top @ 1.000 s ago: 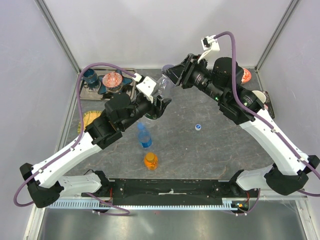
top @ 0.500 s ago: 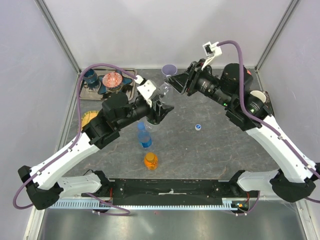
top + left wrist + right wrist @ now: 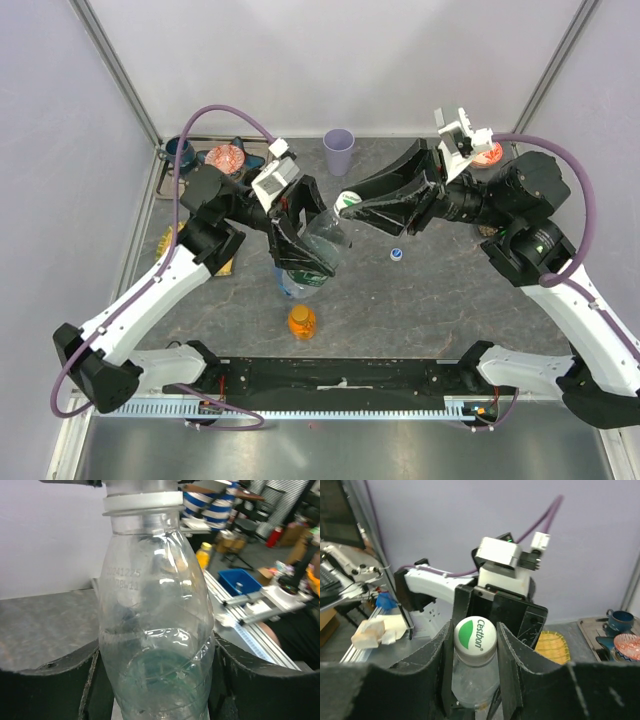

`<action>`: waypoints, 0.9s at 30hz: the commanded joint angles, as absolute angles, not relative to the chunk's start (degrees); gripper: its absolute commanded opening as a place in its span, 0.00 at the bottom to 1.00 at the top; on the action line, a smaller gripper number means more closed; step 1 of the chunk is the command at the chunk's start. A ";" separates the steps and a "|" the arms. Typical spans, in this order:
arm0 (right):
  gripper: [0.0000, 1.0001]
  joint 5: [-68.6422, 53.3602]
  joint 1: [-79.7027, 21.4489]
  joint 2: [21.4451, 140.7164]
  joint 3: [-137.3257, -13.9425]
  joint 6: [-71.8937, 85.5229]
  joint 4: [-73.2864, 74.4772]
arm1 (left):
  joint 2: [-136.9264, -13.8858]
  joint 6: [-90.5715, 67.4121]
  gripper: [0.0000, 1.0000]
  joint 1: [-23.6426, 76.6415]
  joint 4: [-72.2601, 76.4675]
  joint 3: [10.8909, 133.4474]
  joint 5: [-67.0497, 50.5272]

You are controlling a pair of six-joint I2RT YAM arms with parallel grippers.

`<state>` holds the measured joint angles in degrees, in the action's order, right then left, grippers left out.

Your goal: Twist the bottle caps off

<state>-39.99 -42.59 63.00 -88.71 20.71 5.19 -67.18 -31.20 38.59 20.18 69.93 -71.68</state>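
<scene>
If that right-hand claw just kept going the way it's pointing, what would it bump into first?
The right gripper is clamped on the white-and-green cap; going on, it would shove the bottle into the left gripper, probably.

1. Bright, even, diffuse from overhead; faint soft shadows on the table (image 3: 440,300) beneath the clear bottle (image 3: 322,248).
2. White glints across the bottle's shoulder.
3. Sharp on the bottle; softer behind it in both wrist views.

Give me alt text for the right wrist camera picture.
The right gripper is shut on a white cap with a green logo, atop a clear bottle. Behind it, the left gripper holds the bottle; a blue cup sits far right.
</scene>
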 commanded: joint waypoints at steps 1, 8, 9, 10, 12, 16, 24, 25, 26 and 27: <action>0.00 -54.57 -43.42 61.26 -87.02 18.55 5.98 | -68.73 -52.72 0.31 37.00 43.23 70.23 -81.21; 0.00 -64.50 -43.42 59.68 -84.29 16.26 6.06 | -71.98 -64.94 0.34 37.00 60.01 67.59 -81.91; 0.00 -65.56 -43.50 59.68 -83.94 16.00 6.06 | -73.11 -68.00 0.34 37.00 61.77 67.59 -81.91; 0.00 -65.83 -43.42 59.68 -83.15 15.74 6.06 | -73.65 -69.59 0.34 37.00 65.53 67.59 -81.83; 0.00 -66.44 -43.42 59.68 -82.79 15.65 5.98 | -74.61 -72.67 0.34 37.00 68.10 67.76 -82.00; 0.00 -65.75 -43.42 59.24 -82.88 15.56 6.15 | -75.32 -72.86 0.33 37.00 68.65 68.12 -82.18; 0.17 -57.75 -43.33 59.06 -85.43 17.05 8.26 | -72.60 -56.91 0.33 37.00 48.13 68.64 -81.74; 0.19 -57.05 -43.33 58.98 -85.86 17.05 8.70 | -72.08 -54.69 0.33 37.00 45.64 68.99 -81.22; 0.20 -55.82 -43.33 58.80 -86.13 17.05 8.88 | -71.72 -52.67 0.33 37.00 42.83 69.08 -80.95; 0.23 -55.03 -43.33 58.80 -86.22 17.05 8.96 | -70.94 -49.17 0.34 37.00 38.97 69.26 -80.69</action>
